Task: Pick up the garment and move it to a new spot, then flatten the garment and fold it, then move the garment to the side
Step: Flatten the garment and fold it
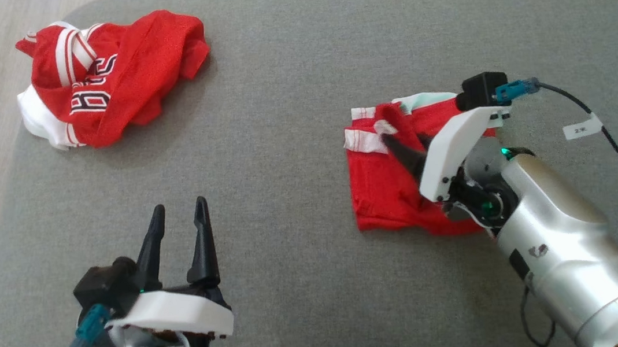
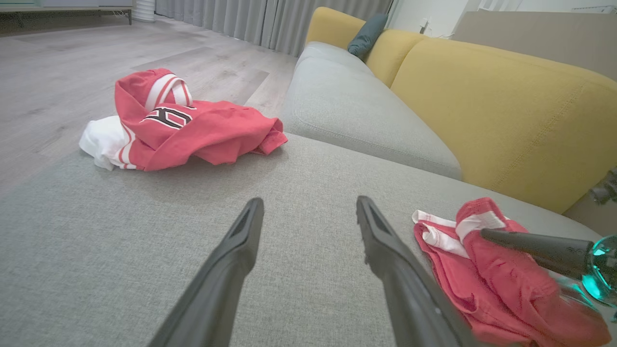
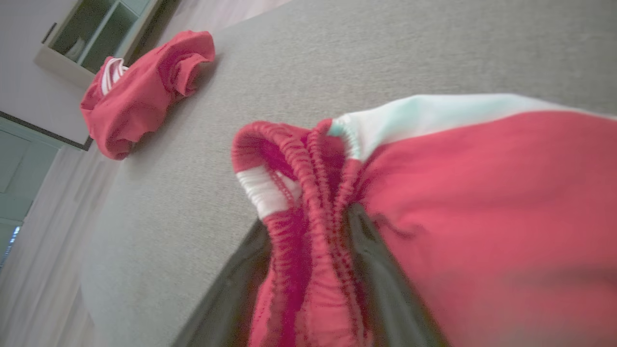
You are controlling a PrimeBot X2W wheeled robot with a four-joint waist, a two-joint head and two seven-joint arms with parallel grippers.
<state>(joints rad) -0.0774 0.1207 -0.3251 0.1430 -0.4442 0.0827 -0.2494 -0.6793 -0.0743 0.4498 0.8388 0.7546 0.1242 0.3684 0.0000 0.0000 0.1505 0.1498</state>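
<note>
Resting on right side of grey cushion [image 1: 287,83], folded red shorts [image 1: 380,188] lie under right gripper [image 1: 404,139]; fingers [image 1: 399,151] straddle waistband [image 3: 313,159], grip unclear. Left gripper [image 1: 179,205] hovers wide open, empty. Crumpled red jersey [image 1: 117,73] far left.

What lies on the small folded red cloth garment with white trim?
The right gripper lies on the red garment, dark fingers either side of its bunched elastic waistband. The white wrist shell covers the garment's right edge, hiding that part.

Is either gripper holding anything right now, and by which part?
Left gripper: nothing, jaws open. Right gripper: the elastic waistband of the red shorts sits bunched between its jaws, but whether they clamp it cannot be told.
</note>
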